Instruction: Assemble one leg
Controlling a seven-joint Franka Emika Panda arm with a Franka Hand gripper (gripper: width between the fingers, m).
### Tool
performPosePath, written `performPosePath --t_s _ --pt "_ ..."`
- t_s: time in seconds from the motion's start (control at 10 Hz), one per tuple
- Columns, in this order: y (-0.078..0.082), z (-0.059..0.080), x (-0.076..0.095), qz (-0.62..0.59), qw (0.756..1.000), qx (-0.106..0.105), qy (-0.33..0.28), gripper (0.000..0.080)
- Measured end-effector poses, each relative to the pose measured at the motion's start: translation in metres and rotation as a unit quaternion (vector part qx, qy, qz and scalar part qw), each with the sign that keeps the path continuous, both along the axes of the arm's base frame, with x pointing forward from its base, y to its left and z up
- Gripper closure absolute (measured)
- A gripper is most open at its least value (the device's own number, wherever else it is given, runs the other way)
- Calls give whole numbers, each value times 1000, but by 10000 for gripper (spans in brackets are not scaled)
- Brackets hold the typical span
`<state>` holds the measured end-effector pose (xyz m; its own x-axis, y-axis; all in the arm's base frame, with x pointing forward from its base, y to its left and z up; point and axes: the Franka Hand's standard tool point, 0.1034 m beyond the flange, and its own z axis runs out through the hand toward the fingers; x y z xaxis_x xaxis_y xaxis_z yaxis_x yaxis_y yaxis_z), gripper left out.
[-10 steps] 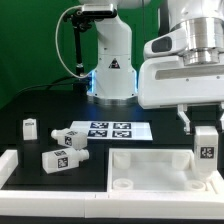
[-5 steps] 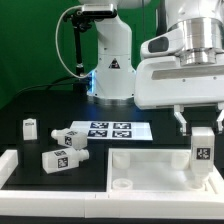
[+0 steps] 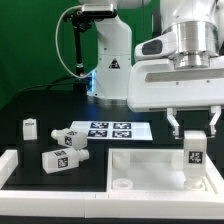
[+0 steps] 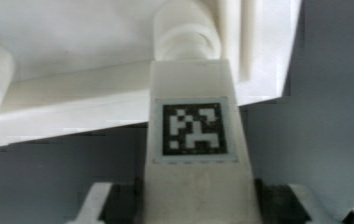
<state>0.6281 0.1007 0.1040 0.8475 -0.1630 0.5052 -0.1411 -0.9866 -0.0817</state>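
Observation:
My gripper (image 3: 193,131) is shut on a white leg (image 3: 194,160) with a black-and-white tag, held upright over the right part of the large white panel (image 3: 150,160) with round holes. The leg's lower end is at or just above the panel near its right front corner. In the wrist view the leg (image 4: 195,110) runs out from between my fingers (image 4: 103,200) toward the panel (image 4: 85,110). Whether it touches a hole is hidden. Other legs lie loose on the table: one standing at the left (image 3: 31,127), one by the marker board (image 3: 71,137), one at the front left (image 3: 58,160).
The marker board (image 3: 110,130) lies flat at the middle of the black table. A white rim (image 3: 8,165) borders the table's left front. The robot base (image 3: 110,70) stands at the back with a black cable beside it.
My gripper and the held leg have shifted toward the exterior view's left and slightly down over the panel. The loose legs have not moved.

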Motion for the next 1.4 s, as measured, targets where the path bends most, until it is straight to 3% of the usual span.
performPosePath --t_s 0.5,0.8,1.1,1.2,1.3,1.4 --pt "5 -10 1 4 1000 -4 0 514" --pt "13 -11 -3 2 999 -18 -43 513" --pt "11 -11 -2 3 999 -19 -40 512" --pt "11 -11 -2 3 999 -19 -40 330" --pt "11 -11 -2 3 999 -19 -40 214" --pt "12 -13 -3 3 999 -18 -32 214"
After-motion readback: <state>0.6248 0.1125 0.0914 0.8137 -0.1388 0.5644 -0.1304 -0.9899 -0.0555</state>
